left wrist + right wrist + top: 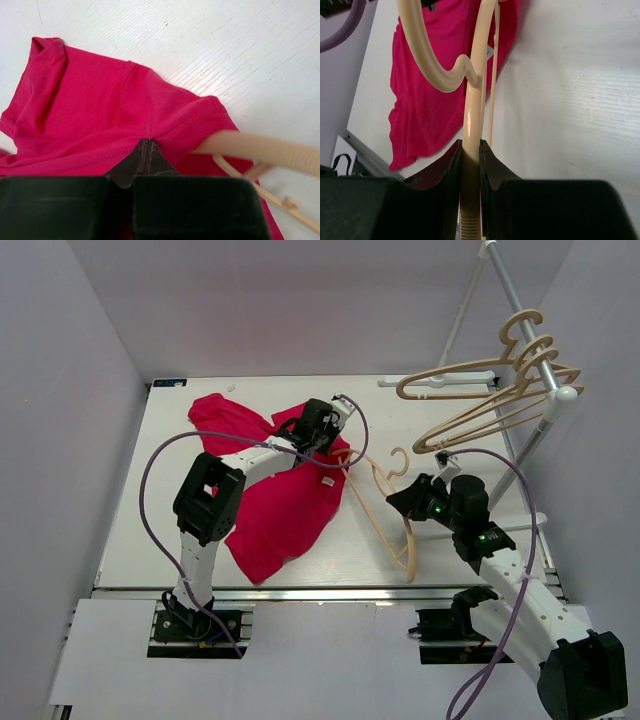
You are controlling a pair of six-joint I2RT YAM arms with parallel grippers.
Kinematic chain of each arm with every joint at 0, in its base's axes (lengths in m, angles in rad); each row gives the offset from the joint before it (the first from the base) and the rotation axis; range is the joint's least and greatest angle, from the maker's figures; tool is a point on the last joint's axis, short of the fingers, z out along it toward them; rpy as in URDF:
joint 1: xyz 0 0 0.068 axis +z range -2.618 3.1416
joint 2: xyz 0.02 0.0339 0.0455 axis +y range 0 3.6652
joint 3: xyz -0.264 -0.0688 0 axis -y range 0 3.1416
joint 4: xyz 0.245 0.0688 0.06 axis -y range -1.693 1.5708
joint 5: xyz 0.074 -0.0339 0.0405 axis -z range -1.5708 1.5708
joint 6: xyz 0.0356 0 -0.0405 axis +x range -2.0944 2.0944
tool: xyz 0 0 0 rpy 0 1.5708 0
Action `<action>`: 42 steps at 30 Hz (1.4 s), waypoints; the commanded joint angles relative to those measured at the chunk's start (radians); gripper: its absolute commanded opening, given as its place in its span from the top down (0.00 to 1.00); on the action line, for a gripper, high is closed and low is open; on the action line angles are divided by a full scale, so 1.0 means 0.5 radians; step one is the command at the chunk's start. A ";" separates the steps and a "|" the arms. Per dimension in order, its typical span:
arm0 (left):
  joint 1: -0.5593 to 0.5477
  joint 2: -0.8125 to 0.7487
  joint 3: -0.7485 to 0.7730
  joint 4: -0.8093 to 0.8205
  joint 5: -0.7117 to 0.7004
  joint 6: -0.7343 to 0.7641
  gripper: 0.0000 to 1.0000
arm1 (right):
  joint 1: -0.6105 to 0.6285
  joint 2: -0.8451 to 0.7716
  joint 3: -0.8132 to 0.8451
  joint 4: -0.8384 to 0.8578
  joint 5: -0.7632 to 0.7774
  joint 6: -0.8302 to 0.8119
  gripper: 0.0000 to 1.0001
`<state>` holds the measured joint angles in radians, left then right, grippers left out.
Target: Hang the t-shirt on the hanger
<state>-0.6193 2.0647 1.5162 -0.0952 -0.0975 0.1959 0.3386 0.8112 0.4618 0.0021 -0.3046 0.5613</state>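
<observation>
Top external view: the t-shirt lies crumpled on the table, left of centre. It is not yet dressed on the hanger, which lies tilted just right of it. The hanger's upper end reaches the cloth edge near the white label. Spare hangers hang on the rack at upper right. The left gripper sits on the shirt's upper edge, and the right gripper meets the hanger at centre right. By this layout the threading has barely begun, and both shoulders are still to be covered.

Left wrist view: the left gripper, at lower centre, has its jaws closed together on a pinch of the t-shirt, and the cloth is drawn into a pucker there. One arm of the hanger touches the hemmed edge at right. Whether it has entered the garment cannot be told.

Right wrist view: the right gripper is clamped tight around a bar of the hanger. The hook curves off at upper left, and the t-shirt lies beyond it.
</observation>
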 commanded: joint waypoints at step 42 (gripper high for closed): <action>-0.013 -0.546 -0.277 0.126 0.131 -0.567 1.00 | 0.722 1.666 -0.414 3.422 0.824 0.792 1.00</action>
<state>-0.6193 1.8568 1.3895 -0.0490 -0.0551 -0.0628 0.6945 1.5913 0.2218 1.2526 0.1448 0.9539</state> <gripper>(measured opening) 0.021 0.217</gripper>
